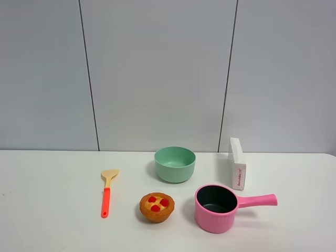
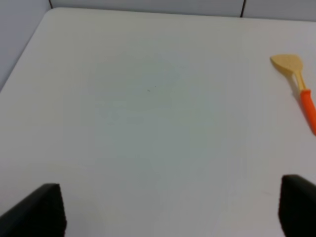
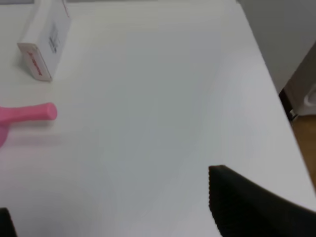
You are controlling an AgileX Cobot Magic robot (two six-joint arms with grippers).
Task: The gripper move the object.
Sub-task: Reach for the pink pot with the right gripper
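The white bench (image 1: 42, 210) filled the lower part of the high view, and no arm was visible above it. From this I judged that the task was at its very first step: the approach had just begun and nothing was grasped.

The pink saucepan (image 1: 215, 210) stood upright at the front right of the bench, with its dark inside empty and its straight handle pointing to the right. Behind it and to the left stood the mint-green bowl (image 1: 175, 164). The white box (image 1: 238, 163) stood just behind the pan, apart from it. The toy tart (image 1: 156, 207) lay near the pan on its left, and the spatula (image 1: 107, 191) lay further left.

The right end effector (image 3: 108, 207) was moving above bare bench at the right edge, with its jaws spread apart and holding nothing. Its camera saw only the end of the pan handle and the box. The left end effector (image 2: 170, 207) was also spread wide and empty, over the left part of the bench, with only the spatula in its sight.

The right arm seemed better placed. I think the next move called for it to travel on to the pan, come down, and put its jaws on both sides of the handle or the rim without touching the box.
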